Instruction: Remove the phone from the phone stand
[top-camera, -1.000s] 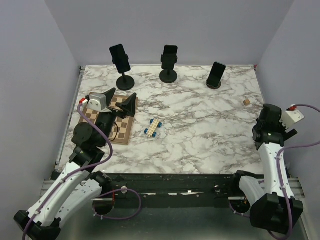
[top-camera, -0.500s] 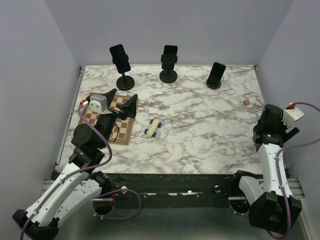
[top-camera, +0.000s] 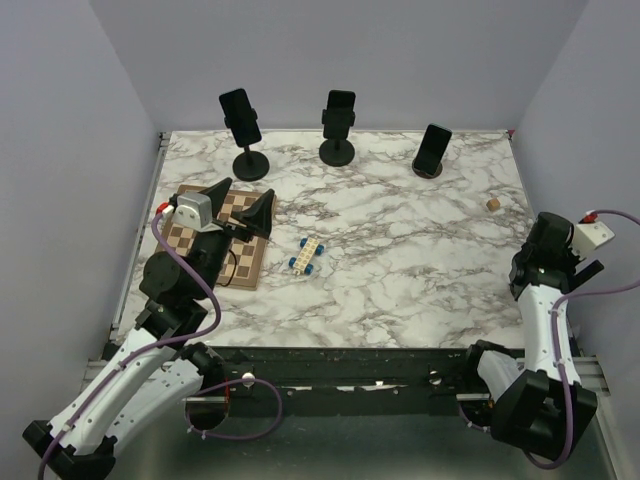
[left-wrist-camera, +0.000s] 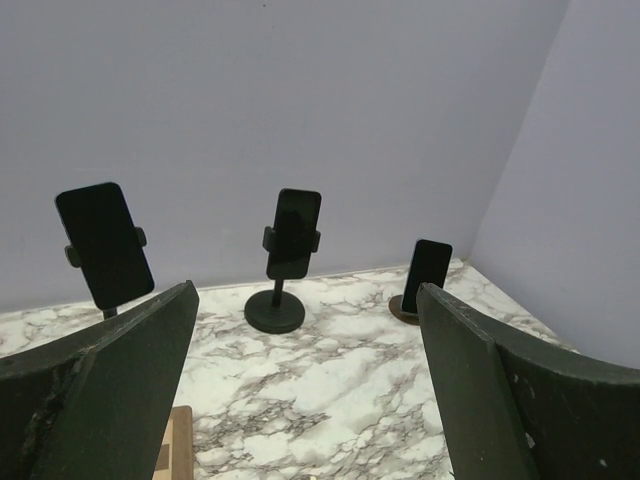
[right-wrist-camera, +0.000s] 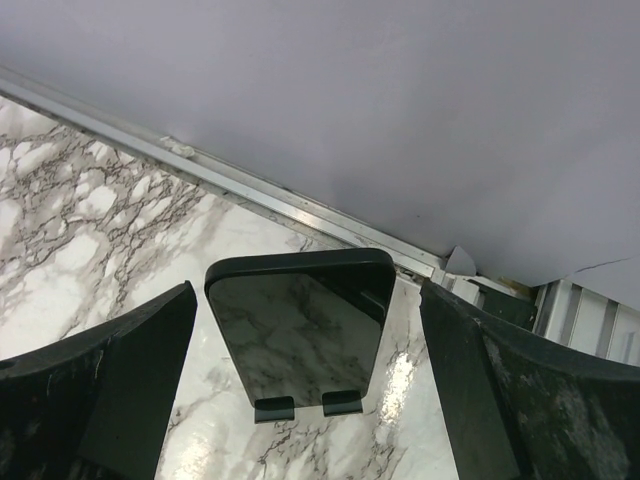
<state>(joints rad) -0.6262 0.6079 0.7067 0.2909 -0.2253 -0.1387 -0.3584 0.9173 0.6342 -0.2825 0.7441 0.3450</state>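
Observation:
Three black phones stand on stands at the table's far edge: a left one (top-camera: 240, 117), a middle one (top-camera: 339, 113) and a right one (top-camera: 433, 148) leaning on a low round base. The left wrist view shows them far ahead: left (left-wrist-camera: 104, 243), middle (left-wrist-camera: 296, 233), right (left-wrist-camera: 427, 275). My left gripper (top-camera: 240, 200) is open and empty over the chessboard. My right gripper (right-wrist-camera: 305, 400) is open. A fourth black phone (right-wrist-camera: 300, 325) leans on a small two-tabbed stand (right-wrist-camera: 298, 405) close ahead of it, apart from both fingers. The right arm (top-camera: 545, 255) hides this phone in the top view.
A brown chessboard (top-camera: 245, 262) lies at the left. A small yellow and blue toy car (top-camera: 307, 256) sits mid-table. A small wooden cube (top-camera: 493, 204) sits at the right. A metal rail (right-wrist-camera: 300, 205) and the wall run just behind the near phone.
The left arm has stayed almost still. The right wrist has shifted a little to the right. Both grippers stay open.

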